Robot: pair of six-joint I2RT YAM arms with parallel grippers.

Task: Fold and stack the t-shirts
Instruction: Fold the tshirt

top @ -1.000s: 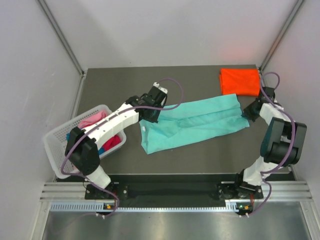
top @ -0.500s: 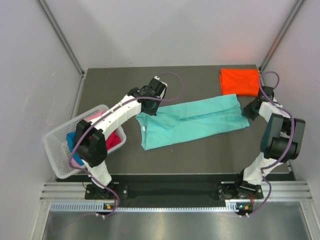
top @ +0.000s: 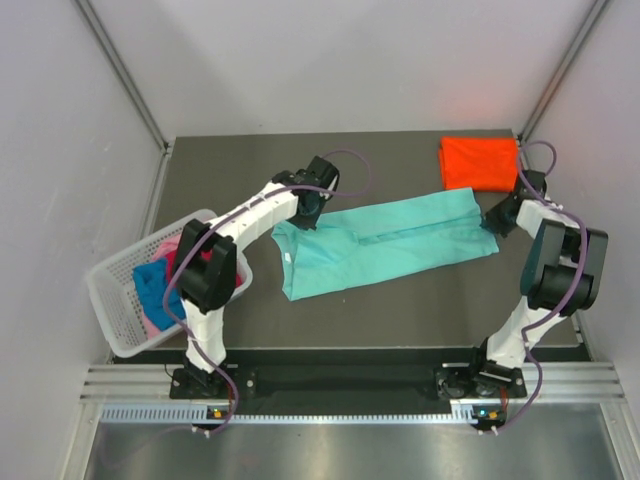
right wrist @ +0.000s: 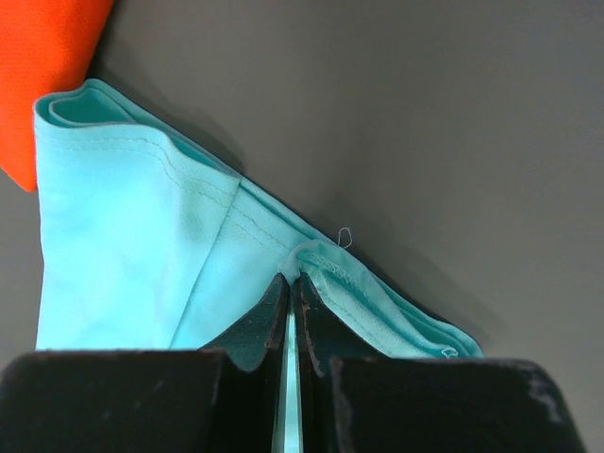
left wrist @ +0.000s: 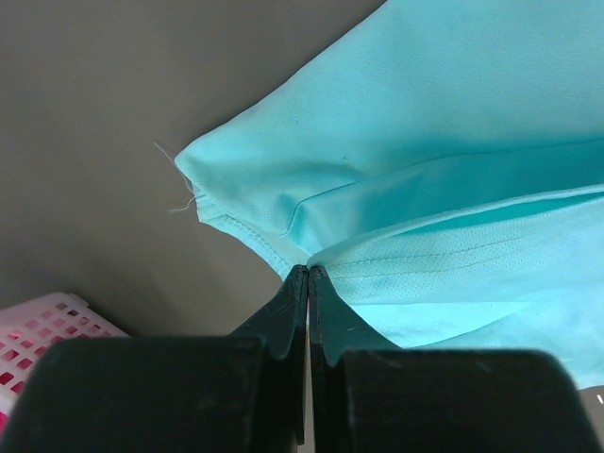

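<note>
A teal t-shirt (top: 385,245) lies folded lengthwise in a long band across the dark table. My left gripper (top: 303,215) is shut on its left upper edge; in the left wrist view (left wrist: 309,271) the jaws pinch the teal hem (left wrist: 415,217). My right gripper (top: 492,220) is shut on the shirt's right end; in the right wrist view (right wrist: 291,278) the jaws pinch a bunched teal seam (right wrist: 142,245). A folded orange t-shirt (top: 480,163) lies at the back right and shows at the top left of the right wrist view (right wrist: 42,66).
A white lattice basket (top: 115,310) stands at the left table edge with pink (top: 165,245), magenta-red and blue (top: 155,285) shirts inside. Its corner shows in the left wrist view (left wrist: 47,330). Grey walls enclose the table (top: 400,310).
My left gripper has moved down and slightly back along the shirt's left end, pulling that corner flatter. The left arm now lies straighter over the basket. The right gripper has shifted slightly back.
</note>
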